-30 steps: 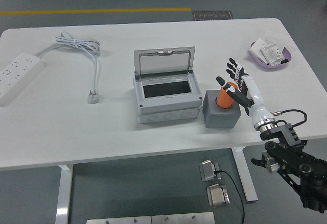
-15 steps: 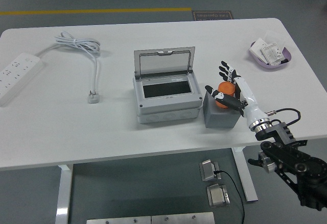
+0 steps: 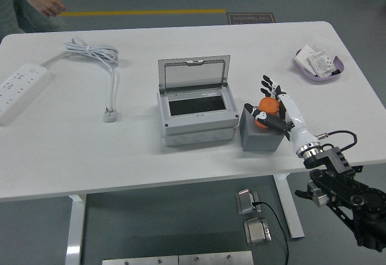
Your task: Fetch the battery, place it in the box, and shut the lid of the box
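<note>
Right hand [image 3: 271, 109] around orange battery [image 3: 266, 105], open box [image 3: 196, 115] beside

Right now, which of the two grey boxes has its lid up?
The larger grey box mid-table, clear lid raised; the small grey block only carries the orange battery.

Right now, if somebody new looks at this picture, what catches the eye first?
The bright orange battery stands out, upright in a grey block right of centre, with the right hand closing around it. Beside it, at the table's middle, sits the grey box with its lid raised. A person's hand shows at the far left corner.
</note>
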Available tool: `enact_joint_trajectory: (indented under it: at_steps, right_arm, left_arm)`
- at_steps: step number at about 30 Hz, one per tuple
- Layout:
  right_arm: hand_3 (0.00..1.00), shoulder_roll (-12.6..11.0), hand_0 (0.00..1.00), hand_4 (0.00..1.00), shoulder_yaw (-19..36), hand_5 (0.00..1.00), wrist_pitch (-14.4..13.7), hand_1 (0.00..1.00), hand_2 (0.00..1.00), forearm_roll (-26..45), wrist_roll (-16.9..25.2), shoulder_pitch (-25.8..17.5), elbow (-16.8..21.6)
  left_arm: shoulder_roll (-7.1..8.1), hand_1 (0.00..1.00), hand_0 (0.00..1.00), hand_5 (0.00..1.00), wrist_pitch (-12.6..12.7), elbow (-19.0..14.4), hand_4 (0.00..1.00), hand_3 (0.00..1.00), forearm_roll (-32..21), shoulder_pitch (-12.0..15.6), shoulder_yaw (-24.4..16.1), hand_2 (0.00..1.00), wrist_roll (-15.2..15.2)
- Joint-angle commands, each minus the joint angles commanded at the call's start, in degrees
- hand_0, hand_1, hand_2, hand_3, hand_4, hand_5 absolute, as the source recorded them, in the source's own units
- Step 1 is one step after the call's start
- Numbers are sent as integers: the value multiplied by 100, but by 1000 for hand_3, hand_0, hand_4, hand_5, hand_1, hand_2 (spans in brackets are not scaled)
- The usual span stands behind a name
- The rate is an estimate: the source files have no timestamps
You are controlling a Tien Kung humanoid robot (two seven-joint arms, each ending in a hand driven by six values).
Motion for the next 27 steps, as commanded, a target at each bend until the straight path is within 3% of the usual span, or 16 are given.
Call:
enact_joint_trajectory:
  at_steps: [16,27]
  right_arm:
    - [998,17,990,903,-51,372,-26,967,998,32,15,-27,-15]
    - [998,21,918,876,-62,352,-101,950,985,59,56,-43,-12]
  left_arm:
    - [-1,715,668,208,0,-5,635,626,42,1,-37,677,15]
    - [3,715,668,202,-4,-6,632,626,46,-3,-32,673,14]
